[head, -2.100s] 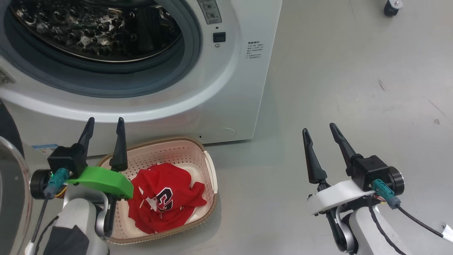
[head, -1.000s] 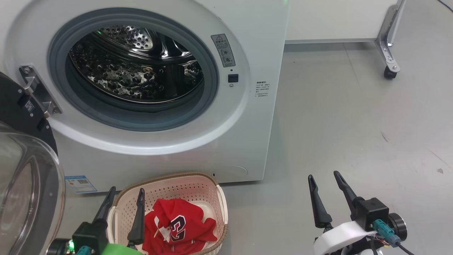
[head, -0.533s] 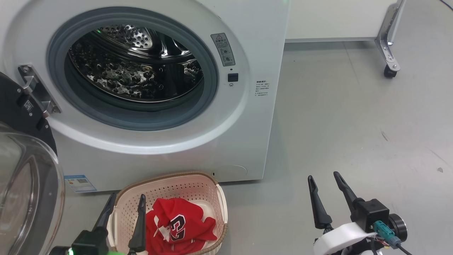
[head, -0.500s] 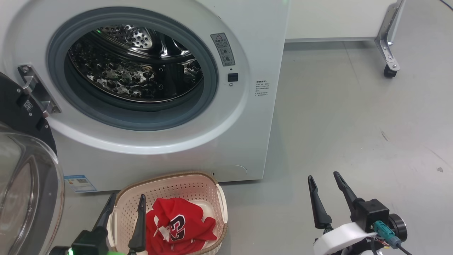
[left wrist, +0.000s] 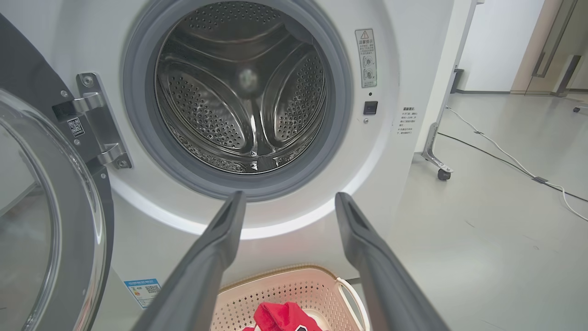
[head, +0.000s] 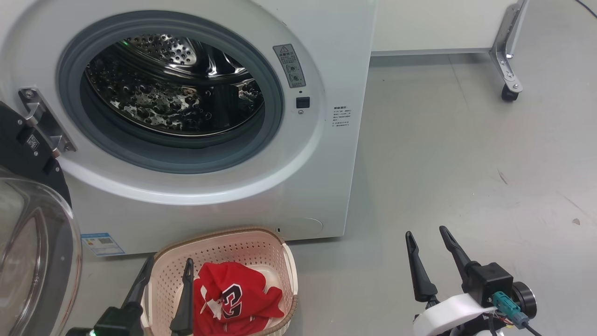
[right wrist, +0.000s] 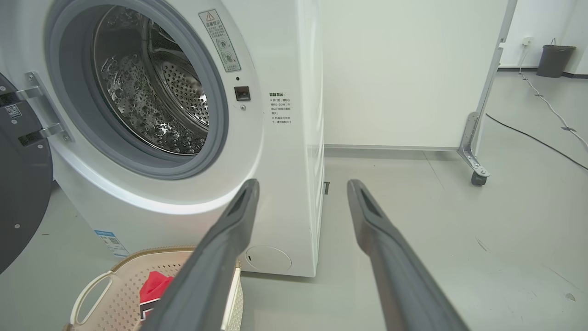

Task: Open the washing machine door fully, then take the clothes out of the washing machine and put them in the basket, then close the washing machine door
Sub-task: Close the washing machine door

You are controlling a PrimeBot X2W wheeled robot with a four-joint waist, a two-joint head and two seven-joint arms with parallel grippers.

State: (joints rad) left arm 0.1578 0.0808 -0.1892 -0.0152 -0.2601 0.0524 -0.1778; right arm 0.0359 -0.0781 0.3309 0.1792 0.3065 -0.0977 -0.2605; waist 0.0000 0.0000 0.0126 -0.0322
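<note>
My left gripper (head: 169, 261) and right gripper (head: 426, 232) stand open, empty. The bright red garments with navy number (head: 233, 296) lie in the cream perforated plastic basket (head: 224, 232), just before the big white front-loading washing machine (head: 326, 177). The round black-framed glass door (head: 37, 270) hangs wide open at my left. Hazard: a finger may slide off the bulging glass, leaving the latch socket (head: 303, 101) unengaged.

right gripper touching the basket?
Apart. The head view shows the right gripper open over bare floor, with a wide strip of floor between it and the basket.
</note>
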